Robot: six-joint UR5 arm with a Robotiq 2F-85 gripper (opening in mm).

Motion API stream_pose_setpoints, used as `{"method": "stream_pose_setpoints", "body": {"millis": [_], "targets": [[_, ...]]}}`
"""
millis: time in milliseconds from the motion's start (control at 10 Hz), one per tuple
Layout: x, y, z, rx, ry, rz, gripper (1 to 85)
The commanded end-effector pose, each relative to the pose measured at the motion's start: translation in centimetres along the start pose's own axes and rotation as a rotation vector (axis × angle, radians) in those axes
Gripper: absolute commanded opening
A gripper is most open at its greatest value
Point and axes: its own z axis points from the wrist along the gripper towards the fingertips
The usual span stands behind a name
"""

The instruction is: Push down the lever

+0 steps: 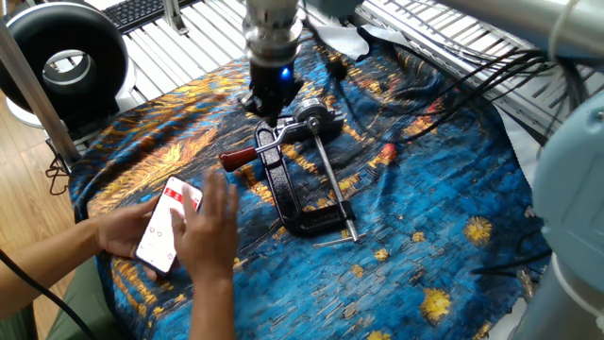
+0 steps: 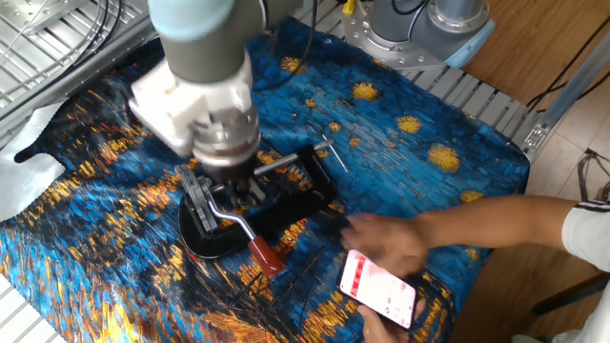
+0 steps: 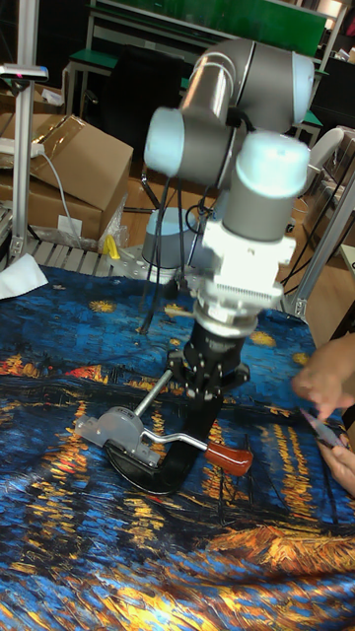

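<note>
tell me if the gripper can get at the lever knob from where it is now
Probably yes. The gripper hangs just above the clamp, and the lever with its reddish knob lies uncovered on the cloth just below and to one side. The person's hand is over the phone, not the lever.

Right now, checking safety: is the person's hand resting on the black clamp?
No. The hand is at the phone, apart from the clamp.

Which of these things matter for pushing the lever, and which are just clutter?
For the job:
- lever, red-brown knob
- black clamp it belongs to
- claw above it

Lying about:
- phone in the person's hands
- starry cloth
- black ring light
</note>
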Motion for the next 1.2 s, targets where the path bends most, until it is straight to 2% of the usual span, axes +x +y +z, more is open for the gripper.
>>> {"method": "stream_pose_setpoints", "body": {"millis": [0, 100, 200, 300, 400, 500, 600, 700, 800, 1000, 1100], "targets": [[-1.3, 0.0, -2.1, -0.031, -0.066, -0.006, 1.0], [-2.7, 0.1, -2.2, -0.034, -0.123, -0.024, 1.0], [-3.8, 0.2, -2.4, -0.036, -0.163, -0.033, 1.0], [-3.9, 0.0, -2.4, -0.028, -0.170, -0.043, 1.0], [-3.1, 0.4, -2.3, -0.044, -0.138, -0.052, 1.0], [-0.9, -0.9, -4.8, -0.043, -0.080, -0.061, 1.0], [1.0, -2.4, -8.2, -0.044, -0.041, -0.068, 1.0], [2.4, -3.3, -10.2, -0.024, -0.027, -0.063, 1.0], [3.2, -3.9, -11.0, 0.003, -0.021, -0.063, 1.0], [3.4, -4.9, -10.9, 0.046, -0.013, -0.047, 1.0], [3.4, -4.9, -10.9, 0.043, -0.013, -0.025, 1.0]]}}
